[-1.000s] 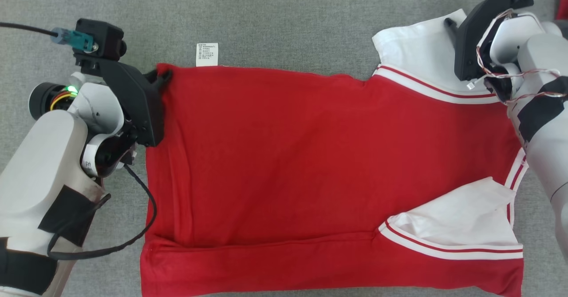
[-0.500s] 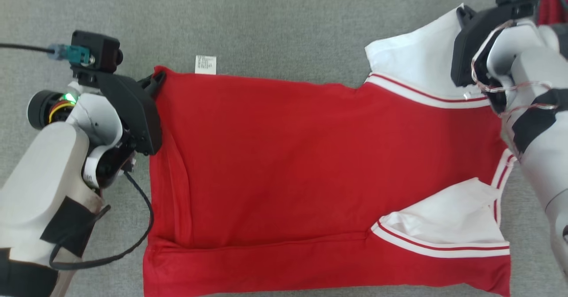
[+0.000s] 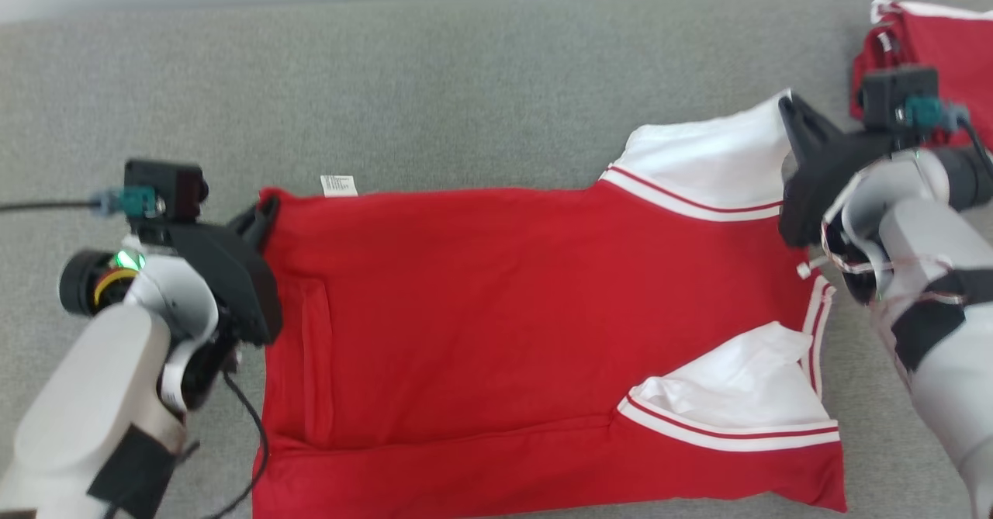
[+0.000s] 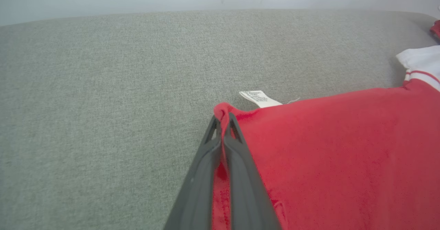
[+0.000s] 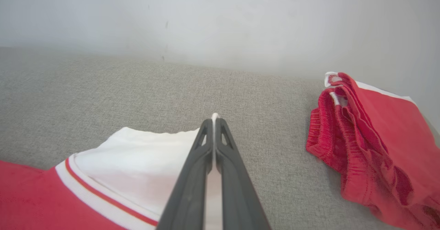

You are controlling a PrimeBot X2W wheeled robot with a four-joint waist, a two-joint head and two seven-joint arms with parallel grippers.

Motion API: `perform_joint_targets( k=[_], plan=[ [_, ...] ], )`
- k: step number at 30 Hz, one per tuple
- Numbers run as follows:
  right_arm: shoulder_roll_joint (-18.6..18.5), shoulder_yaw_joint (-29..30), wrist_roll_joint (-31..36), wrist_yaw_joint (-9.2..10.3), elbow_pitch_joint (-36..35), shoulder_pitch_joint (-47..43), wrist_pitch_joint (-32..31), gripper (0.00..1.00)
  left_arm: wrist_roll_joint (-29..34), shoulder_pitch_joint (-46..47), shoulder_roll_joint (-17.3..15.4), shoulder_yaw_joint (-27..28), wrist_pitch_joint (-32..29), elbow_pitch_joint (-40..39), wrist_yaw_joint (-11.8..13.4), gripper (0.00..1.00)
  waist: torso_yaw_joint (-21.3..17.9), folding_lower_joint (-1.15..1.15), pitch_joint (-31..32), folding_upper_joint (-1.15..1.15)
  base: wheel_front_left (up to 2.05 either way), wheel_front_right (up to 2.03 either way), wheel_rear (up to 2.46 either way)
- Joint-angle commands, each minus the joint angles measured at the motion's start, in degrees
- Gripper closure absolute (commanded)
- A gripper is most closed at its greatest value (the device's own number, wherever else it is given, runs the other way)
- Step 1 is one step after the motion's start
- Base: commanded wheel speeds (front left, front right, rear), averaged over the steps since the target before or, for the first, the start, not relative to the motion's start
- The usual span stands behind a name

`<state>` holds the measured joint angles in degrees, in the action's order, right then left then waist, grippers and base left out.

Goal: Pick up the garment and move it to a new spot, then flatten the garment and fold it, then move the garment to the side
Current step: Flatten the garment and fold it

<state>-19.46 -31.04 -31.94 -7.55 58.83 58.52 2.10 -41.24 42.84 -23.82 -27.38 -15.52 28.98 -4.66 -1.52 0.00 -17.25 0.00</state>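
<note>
The garment (image 3: 496, 309) is a red shirt with white, red-striped sleeves, spread across the grey surface (image 3: 465, 84) with its near edge folded over. My left gripper (image 3: 266, 210) is shut on its far left corner, red cloth pinched between the fingers (image 4: 237, 154) in the left wrist view, just beside a white care label (image 4: 259, 98). My right gripper (image 3: 790, 108) is shut on the far edge of the white sleeve (image 3: 714, 162); the right wrist view shows white cloth (image 5: 144, 164) between the closed fingertips (image 5: 220, 133), with the sleeve lifted a little.
A second red garment (image 5: 371, 144) lies crumpled at the far right near the surface's back edge, also in the head view (image 3: 931, 46). A pale wall (image 5: 220, 20) rises behind the surface. Open grey surface lies beyond the shirt's far edge.
Both grippers have closed on the shirt's far corners. The head view has tilted up, so the back edge and the second red garment now show. The white sleeve has lifted.
</note>
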Motion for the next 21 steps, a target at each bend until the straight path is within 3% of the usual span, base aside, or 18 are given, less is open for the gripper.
perform_joint_targets(
  k=[1,12,21],
  plan=[
    [-0.7,-0.3,-0.8,0.13,-1.1,-1.7,0.7,1.0,0.3,-1.5,-0.2,0.1,0.5,-0.4,0.2,1.0,-1.0,0.0,2.1,0.0,0.0,0.0,0.0],
    [-6.6,2.2,-5.8,0.13,-18.9,-18.7,4.5,1.0,1.9,-11.7,-1.8,-0.4,6.9,-9.3,3.3,1.0,-1.8,0.0,4.2,0.0,0.0,0.0,0.0],
    [-5.9,12.3,-3.8,0.13,-32.3,-34.4,2.6,1.0,2.2,-20.5,-1.0,-0.1,11.9,-15.8,7.3,1.0,-1.6,0.0,5.2,0.0,0.0,0.0,0.0]
  ],
)
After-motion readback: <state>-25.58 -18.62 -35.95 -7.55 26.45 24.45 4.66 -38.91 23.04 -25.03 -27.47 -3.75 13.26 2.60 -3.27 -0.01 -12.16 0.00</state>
